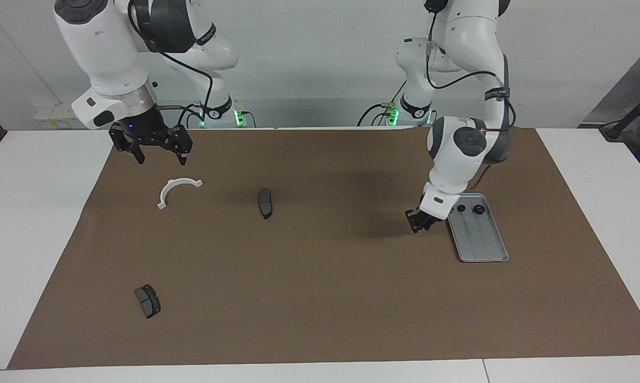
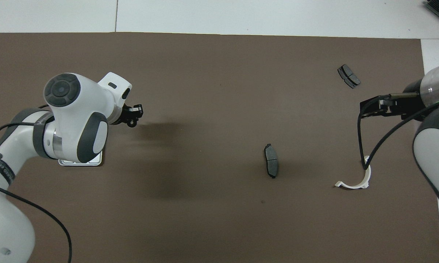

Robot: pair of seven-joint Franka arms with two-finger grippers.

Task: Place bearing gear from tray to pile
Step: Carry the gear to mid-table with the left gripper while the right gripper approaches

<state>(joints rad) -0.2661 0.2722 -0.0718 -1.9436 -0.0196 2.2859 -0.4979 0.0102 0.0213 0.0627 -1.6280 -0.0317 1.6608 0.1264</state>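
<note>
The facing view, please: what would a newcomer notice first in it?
Probably the left arm's tool, low over the brown mat just beside the tray, shut on a small dark gear. Two more gears sit at the tray's end nearer the robots. The right arm's tool waits open above the white curved bracket.

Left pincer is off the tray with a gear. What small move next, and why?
Probably carry on over the brown mat toward the right arm's end. The left pincer grips a small gear beside the tray, where two gears remain; no pile shows here. The right pincer waits open.
</note>
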